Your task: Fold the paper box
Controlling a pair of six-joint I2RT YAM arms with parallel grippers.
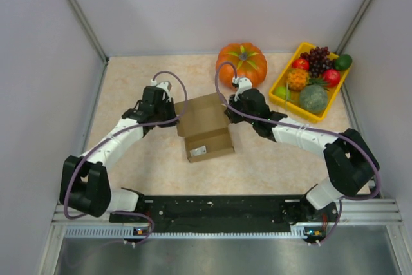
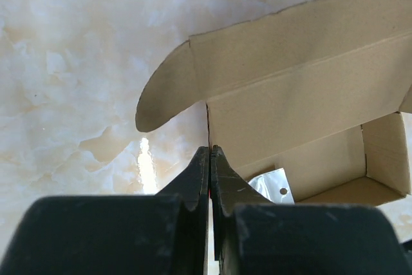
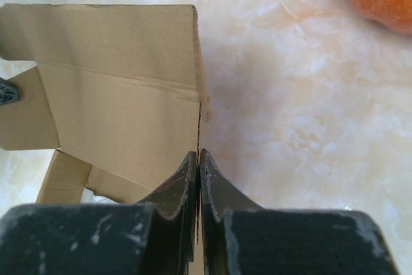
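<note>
Pincers tight on paper box edges

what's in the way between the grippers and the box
Nothing visible. The left gripper and the right gripper are each shut on a side wall of the box. The pumpkin and the fruit tray sit behind it, apart.

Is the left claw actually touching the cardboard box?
Touching. The left wrist view shows the left gripper pinching the paper box by its side wall edge.
</note>
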